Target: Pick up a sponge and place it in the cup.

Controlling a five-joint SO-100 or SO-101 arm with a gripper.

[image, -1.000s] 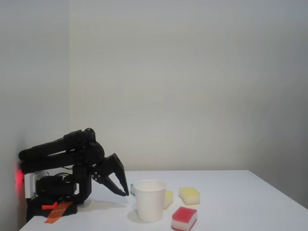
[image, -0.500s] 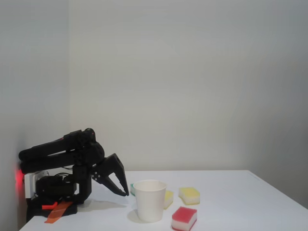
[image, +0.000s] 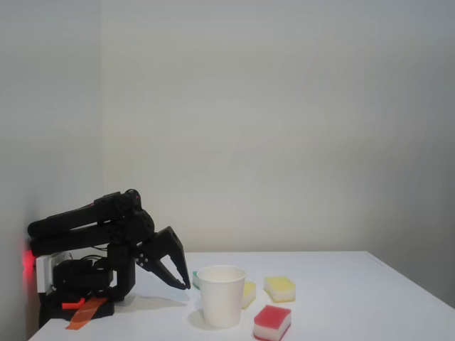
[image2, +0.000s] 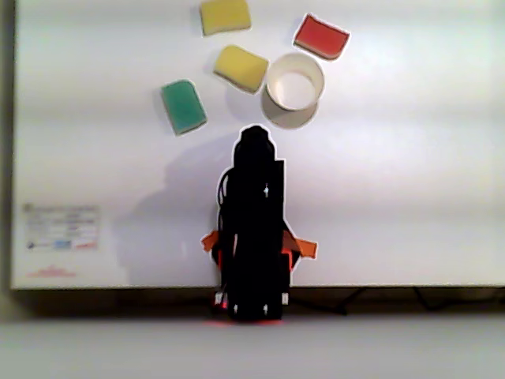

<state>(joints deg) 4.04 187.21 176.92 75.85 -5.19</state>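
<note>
White and bare, the desk (image: 341, 284) stands against a pale wall, and the black arm (image: 92, 227) is folded low at its left end in the fixed view. The gripper (image: 186, 283) points down toward the surface with nothing in it; the side view shows its two fingers with a gap between them, narrowing until the tips nearly meet, and the other view looks down on the top of the arm. The cup (image2: 294, 81) stands upright and looks empty, its round mouth facing up. Two yellow sponges lie near it. The sponge (image2: 241, 67) closer to the arm rests just beside the cup, on its left in the other view, and seems almost to touch it; in the fixed view it is half hidden behind the cup (image: 221, 295). The second yellow sponge (image2: 225, 15) lies farther back, a red sponge (image2: 321, 35) sits on the other side of the cup, and a green sponge (image2: 183, 106) lies apart to the left. I judge the sponge to be very light and soft, so it will compress under a pinch and is unlikely to slip. The best hold is probably across its shorter width, near the middle. The paper cup is also light and could tip if bumped.
</note>
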